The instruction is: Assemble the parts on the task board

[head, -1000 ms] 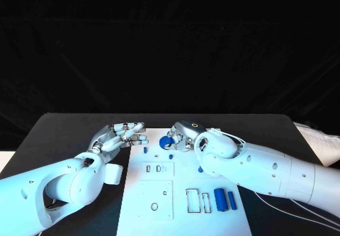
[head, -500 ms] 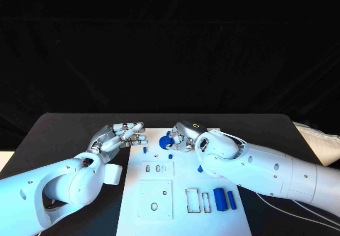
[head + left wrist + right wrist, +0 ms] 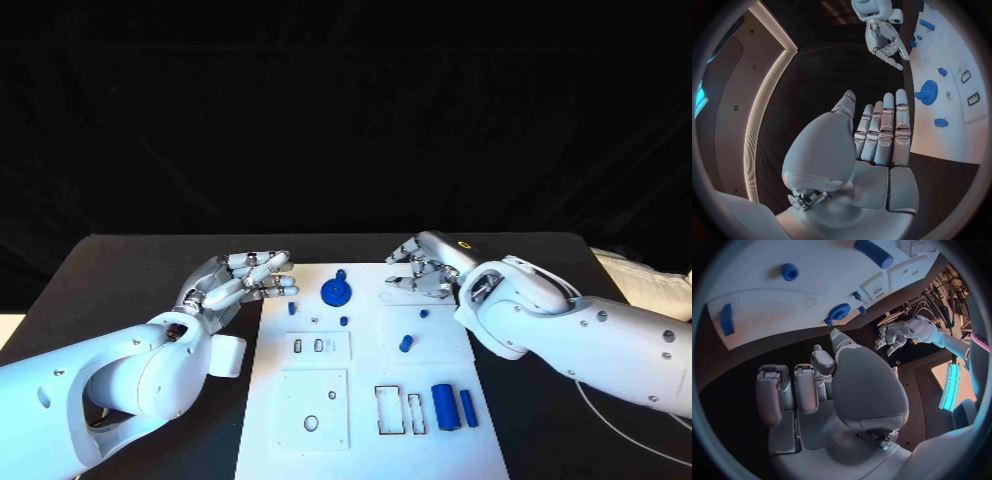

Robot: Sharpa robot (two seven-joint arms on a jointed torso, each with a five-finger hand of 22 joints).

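Observation:
The white task board [image 3: 433, 360] lies in the middle of the black table. A blue gear [image 3: 336, 291] sits on its far left part, with no hand on it; it also appears in the left wrist view as the gear [image 3: 926, 92] and in the right wrist view as the gear [image 3: 839, 311]. Small blue pegs [image 3: 407, 343] are scattered over the board, and two blue cylinders [image 3: 446, 406] lie near its right edge. My left hand [image 3: 245, 278] hovers at the board's far left corner, fingers extended and holding nothing. My right hand [image 3: 428, 268] is over the far right corner, loosely bent and empty.
Rectangular slots [image 3: 392, 408] and round holes [image 3: 312, 423] are cut into the board's near half. A white cloth [image 3: 642, 282] lies at the table's right edge. Black tabletop [image 3: 130, 290] borders the board on both sides.
My right hand has let go of the blue gear and moved right, away from it. The gear now rests on the board. My left hand has barely moved.

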